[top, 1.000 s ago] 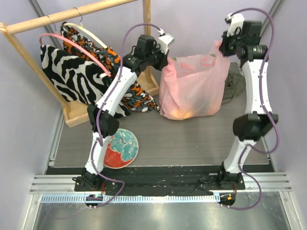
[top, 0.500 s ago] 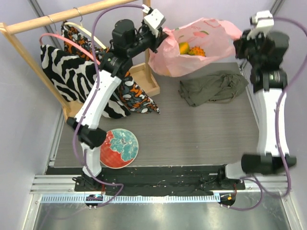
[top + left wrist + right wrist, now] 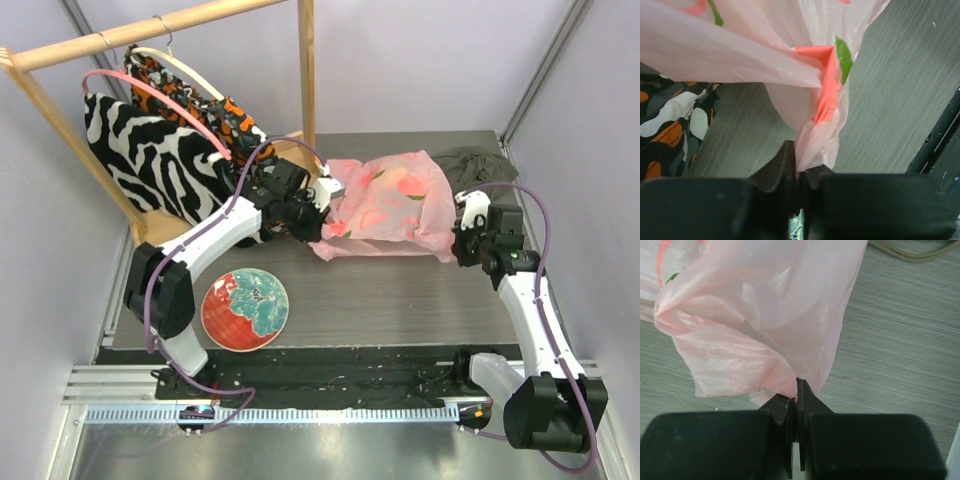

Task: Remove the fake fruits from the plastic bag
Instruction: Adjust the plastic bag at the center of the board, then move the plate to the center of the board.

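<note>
The pink plastic bag (image 3: pixel 390 205) with peach prints lies low and spread over the table, stretched between both grippers. My left gripper (image 3: pixel 318 215) is shut on the bag's left end; in the left wrist view the film (image 3: pixel 790 60) bunches into the closed left gripper (image 3: pixel 799 160). My right gripper (image 3: pixel 462 240) is shut on the right end, where the pink film (image 3: pixel 760 315) is pinched in the closed right gripper (image 3: pixel 796 390). The fake fruits are hidden in every view.
An olive-green cloth (image 3: pixel 478 165) lies behind the bag's right end. A red-and-teal plate (image 3: pixel 245 310) sits at the front left. A wooden rack (image 3: pixel 305 70) with zebra and orange patterned clothes (image 3: pixel 150 160) fills the back left, and the patterned fabric (image 3: pixel 670 120) is close to my left gripper.
Both arms have dropped from high up to nearer the table, bringing the bag down flat. The fruits seen in the bag's mouth half a second ago no longer show.
</note>
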Tool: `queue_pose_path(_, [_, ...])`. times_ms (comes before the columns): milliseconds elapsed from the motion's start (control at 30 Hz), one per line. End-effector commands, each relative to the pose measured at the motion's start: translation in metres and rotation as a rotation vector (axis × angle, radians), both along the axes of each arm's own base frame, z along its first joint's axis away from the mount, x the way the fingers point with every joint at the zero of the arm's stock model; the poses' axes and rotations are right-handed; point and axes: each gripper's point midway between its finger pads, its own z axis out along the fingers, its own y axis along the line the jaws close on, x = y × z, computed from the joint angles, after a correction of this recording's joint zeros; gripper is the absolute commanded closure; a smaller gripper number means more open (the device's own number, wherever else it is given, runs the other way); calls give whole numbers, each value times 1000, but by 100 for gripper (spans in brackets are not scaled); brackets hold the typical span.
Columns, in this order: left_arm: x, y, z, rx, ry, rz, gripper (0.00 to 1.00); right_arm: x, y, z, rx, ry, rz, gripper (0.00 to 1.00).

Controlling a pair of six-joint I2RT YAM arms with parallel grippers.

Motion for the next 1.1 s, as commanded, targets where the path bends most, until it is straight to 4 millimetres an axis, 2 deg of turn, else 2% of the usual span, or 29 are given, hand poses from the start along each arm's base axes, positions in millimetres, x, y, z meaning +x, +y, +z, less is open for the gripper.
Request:
queue_pose_path(0, [3,-3,66,-98,-133,12,80,13,6,54,3,-107,45,83])
queue_pose_path(33, [1,-3,77,-117,-148,16,69,17,7,80,6,-152,58,78])
queue_pose_path(100, [-4,-4,106,-172,-172,21,54,9,17,102,39,-153,102,68])
queue_pose_path(133, [-10,-2,127,-206,-206,21,44,9,21,137,45,-225,117,57])
queue_pose_path(200, [-17,2,151,-237,-237,21,37,0,31,161,68,-261,165,50])
queue_pose_path(233, [-23,7,165,-250,-267,16,34,-4,33,183,62,-314,181,44])
queue_pose_path(267, [-27,10,171,-250,-282,11,34,-10,39,190,71,-325,222,39])
queue_pose_path(333, [-42,26,175,-191,-307,-25,32,-19,52,196,85,-336,307,36])
queue_pose_path(367, [-48,35,172,-150,-314,-37,32,-27,57,186,82,-296,364,36])
queue_pose_path(400, [-59,57,148,-21,-296,-76,31,-32,65,173,116,-252,407,36])
queue_pose_path(433, [-72,74,143,40,-306,-98,31,-34,67,155,140,-178,415,36])
queue_pose_path(467, [-83,92,125,123,-292,-139,31,-36,67,142,132,-141,442,37])
queue_pose_path(500, [-98,123,89,270,-245,-178,31,-39,71,126,152,-89,471,37])
queue_pose_path(533, [-107,140,74,325,-232,-197,30,-40,72,116,151,-61,486,37])
queue_pose_path(567, [-120,157,73,347,-258,-196,29,-37,71,106,145,-35,495,37])
queue_pose_path(600, [-123,176,63,400,-251,-187,28,-37,73,94,142,-5,504,37])
queue_pose_path(633, [-133,189,39,463,-223,-248,28,-34,75,90,142,1,514,37])
queue_pose_path(700, [-145,204,24,516,-197,-271,28,-31,82,78,161,45,531,37])
queue_pose_path(733, [-151,205,12,519,-161,-293,28,-31,93,74,155,57,569,37])
queue_pose_path(833, [-159,192,-13,468,-64,-334,29,-25,108,65,149,89,585,36])
queue_pose_path(867, [-148,187,-19,466,-81,-314,29,-23,110,65,153,89,586,36])
queue_pose_path(900, [-141,187,-34,499,-35,-314,31,-20,112,67,158,87,585,35])
queue_pose_path(1000, [-122,188,-60,566,-11,-296,34,-13,114,75,164,82,579,32])
queue_pose_path(1067, [-115,180,-62,532,-23,-275,33,-15,113,78,161,87,570,32])
